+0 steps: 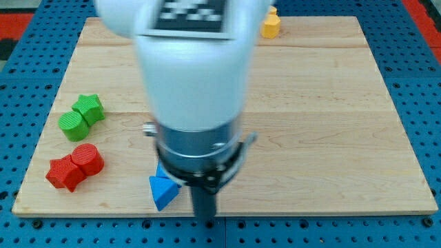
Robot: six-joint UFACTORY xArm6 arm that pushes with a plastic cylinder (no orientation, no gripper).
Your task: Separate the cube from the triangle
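Note:
A blue triangle (162, 192) lies near the board's bottom edge, left of centre. Just above it a sliver of a second blue block (161, 171) shows, touching or nearly touching the triangle. The arm hides most of this block, so I cannot make out its shape. My arm fills the middle of the view. My tip (204, 222) is at the rod's lower end, to the right of the blue triangle and slightly below it, a short gap away, by the board's bottom edge.
A green star (90, 107) and a green cylinder (72, 126) sit together at the view's left. Below them are a red cylinder (88, 158) and a red star (64, 173). A yellow block (271, 25) sits at the top edge of the wooden board (331, 124).

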